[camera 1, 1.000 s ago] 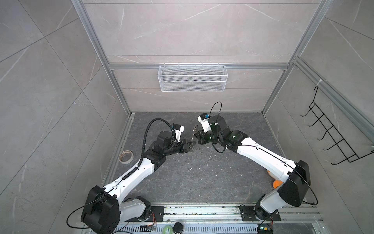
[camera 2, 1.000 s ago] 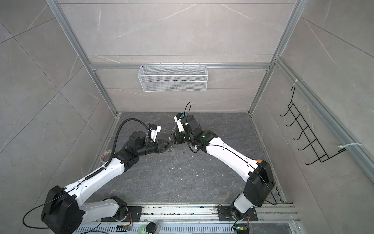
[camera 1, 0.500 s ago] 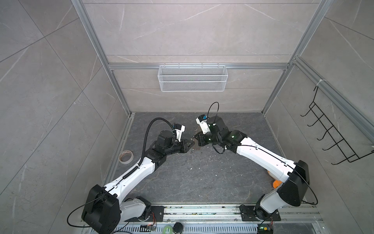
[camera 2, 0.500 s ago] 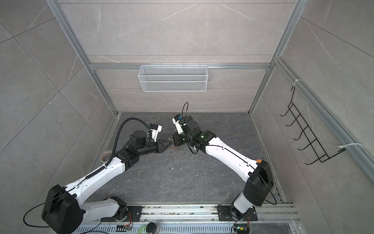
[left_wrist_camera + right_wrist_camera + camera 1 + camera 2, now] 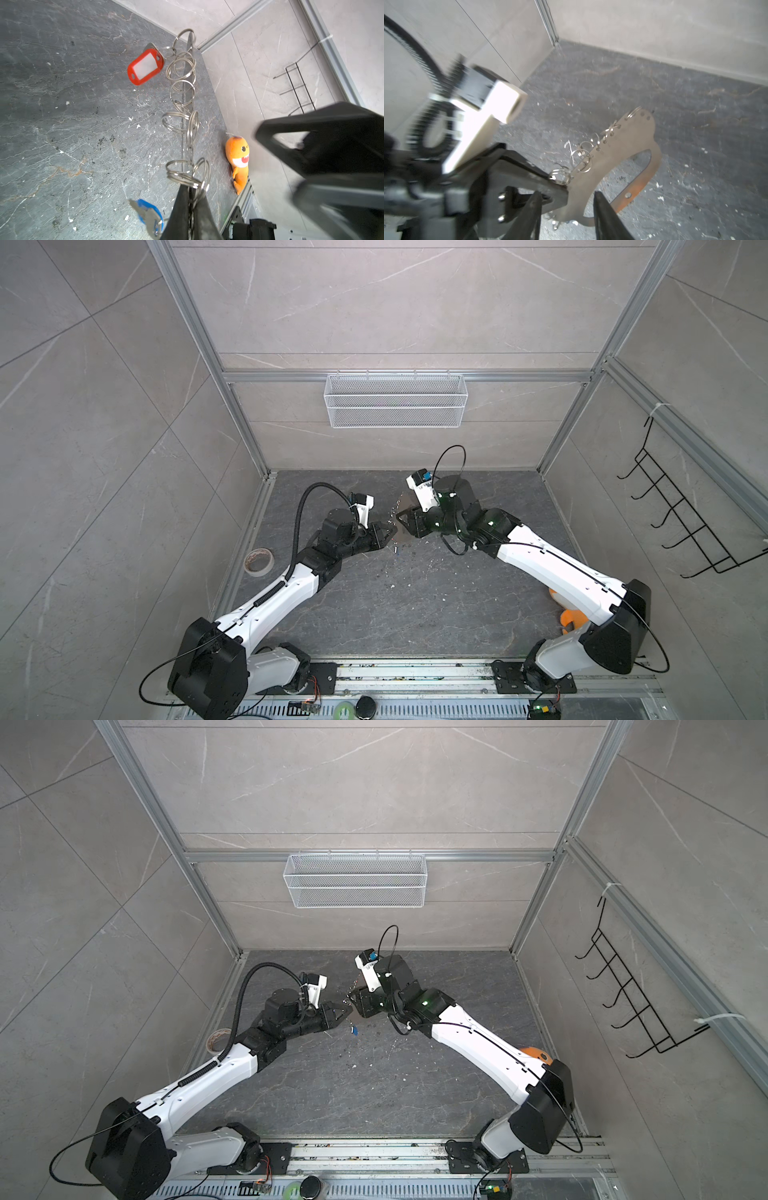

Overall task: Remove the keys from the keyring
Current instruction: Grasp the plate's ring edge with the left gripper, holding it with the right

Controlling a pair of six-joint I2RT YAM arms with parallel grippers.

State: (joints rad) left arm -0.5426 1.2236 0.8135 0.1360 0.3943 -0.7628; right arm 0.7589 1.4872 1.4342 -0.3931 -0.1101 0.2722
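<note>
The left gripper (image 5: pixel 189 216) is pinching the keyring (image 5: pixel 181 178) tight above the far middle of the counter (image 5: pixel 415 614), red key (image 5: pixel 145 66) and blue key (image 5: pixel 151 208) dangling from its rings, while the right gripper (image 5: pixel 566 195) is hovering half-open astride its grey tag (image 5: pixel 623 143), gripping nothing; pinching one key against a steady left hold looks wisest.

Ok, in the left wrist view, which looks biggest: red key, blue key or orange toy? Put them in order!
1-2. red key and orange toy: about alike, can't rank.
3. blue key: smallest, partly hidden.
</note>
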